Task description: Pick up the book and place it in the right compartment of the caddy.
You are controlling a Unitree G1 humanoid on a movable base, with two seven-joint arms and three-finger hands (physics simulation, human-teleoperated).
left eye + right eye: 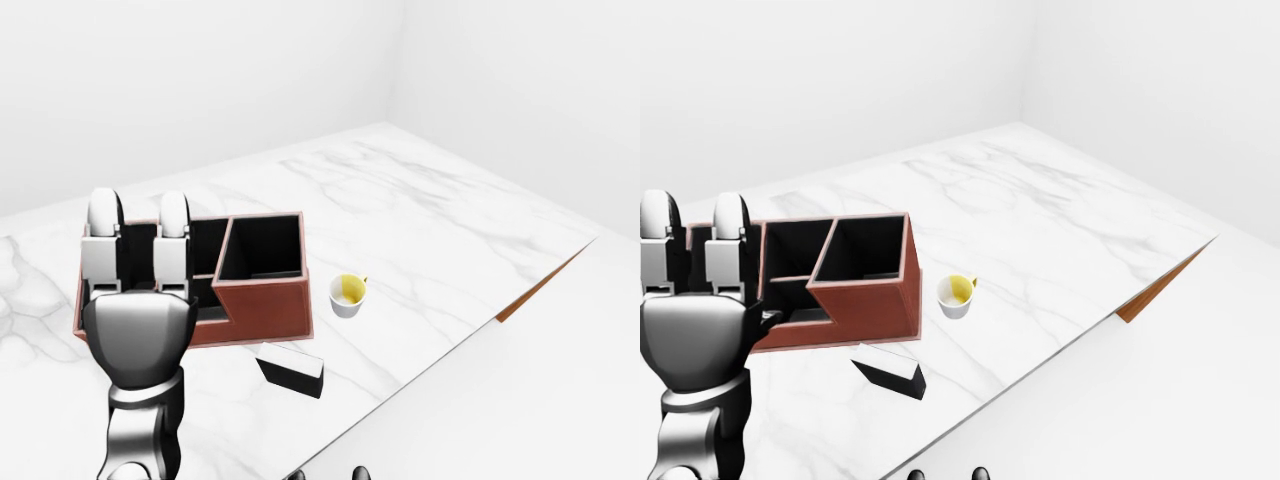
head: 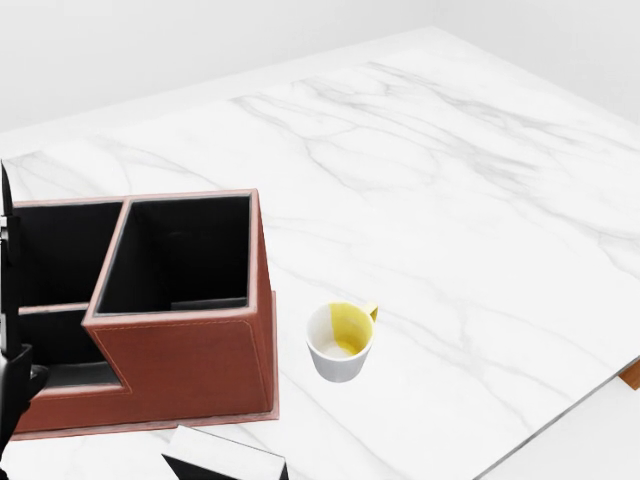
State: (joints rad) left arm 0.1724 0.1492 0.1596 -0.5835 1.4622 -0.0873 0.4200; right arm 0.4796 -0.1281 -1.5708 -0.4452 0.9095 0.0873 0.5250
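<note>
book (image 1: 291, 370) stands on its edge on the marble table (image 1: 420, 215), just below the caddy (image 1: 262, 310) in the left-eye view and close to the table's near edge; it reads as a dark cover with a white block of pages, and nothing is touching it. left hand (image 1: 138, 290) is raised in the left of that view with its fingers (image 1: 172, 245) standing straight up and spread, released and empty, its back turned to the camera and covering the caddy's left side. of the right hand only two dark tips (image 1: 980, 473) peek in at the bottom edge of the eye views, so i cannot tell whether it is released or clenched. right compartment (image 2: 180, 255) of the caddy, the deep dark-lined one, looks empty and unobstructed in the head view. small white cup (image 2: 342, 342) with a yellow inside stands just to the right of the caddy, near the book but apart from it. judging from this, the pick has not begun. the book stands on its edge, so thick fingers may fail to get around it and merely shove it, perhaps toward the table edge or against the caddy wall. a reach from the right could clip the cup and tip it. a book carried askew could also catch on the compartment's rim instead of dropping in.
</note>
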